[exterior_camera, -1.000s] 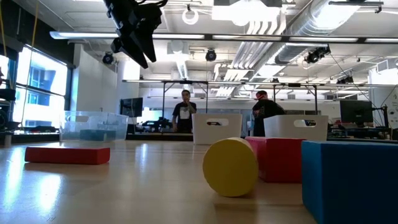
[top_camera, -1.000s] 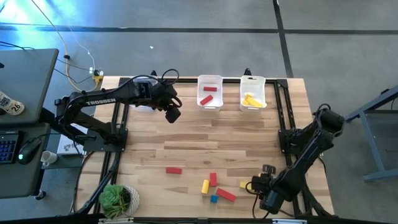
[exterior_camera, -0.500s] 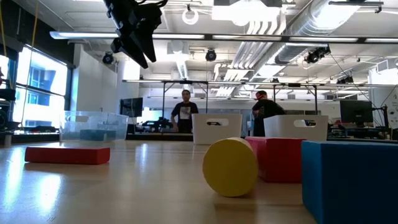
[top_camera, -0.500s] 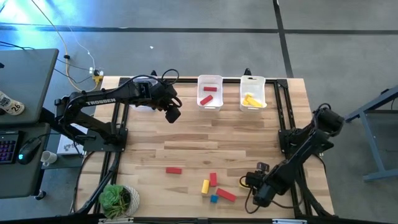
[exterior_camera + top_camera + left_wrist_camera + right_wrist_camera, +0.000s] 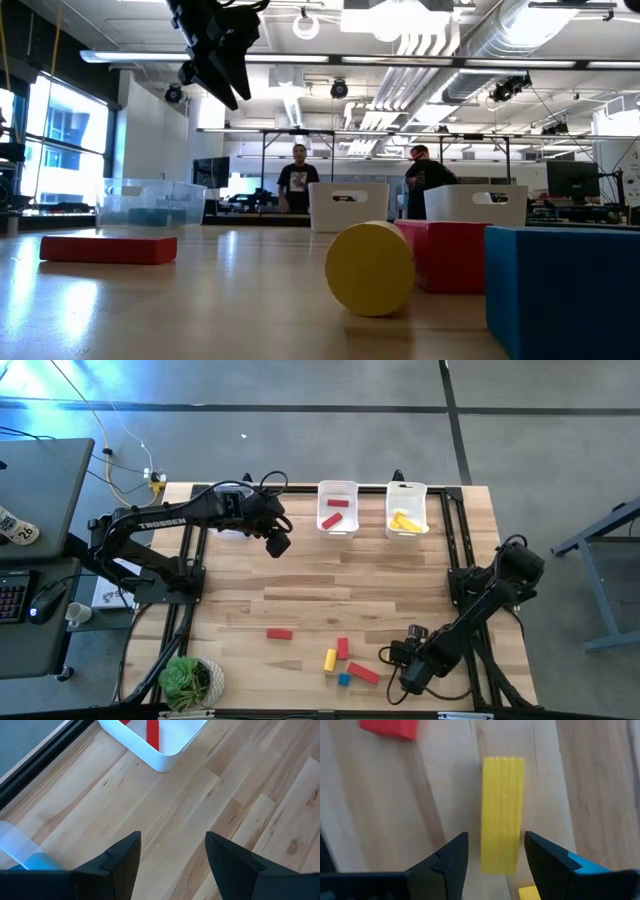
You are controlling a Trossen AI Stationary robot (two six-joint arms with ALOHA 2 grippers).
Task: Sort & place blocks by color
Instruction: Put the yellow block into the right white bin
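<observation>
My right gripper (image 5: 392,653) is low over the table near its near right corner. It is open, with a finger on either side of a yellow bar (image 5: 502,810) that lies flat on the wood; I see no touch. A red block (image 5: 388,729) lies beyond the bar. More blocks lie flat toward the table's left: a red bar (image 5: 279,633), a yellow one (image 5: 330,659), two red ones (image 5: 343,648) (image 5: 364,673) and a blue cube (image 5: 344,679). My left gripper (image 5: 278,545) hangs open and empty above the far left of the table.
Along the far edge stand a white bin with red blocks (image 5: 337,510), a white bin with yellow blocks (image 5: 406,510) and a clear bin (image 5: 15,845) holding a blue block. A potted plant (image 5: 190,680) sits at the near left corner. People stand in the room behind.
My right gripper has moved toward the table's left along the near edge and now stands over the yellow bar that lay there. The left arm and the blocks have kept still.
</observation>
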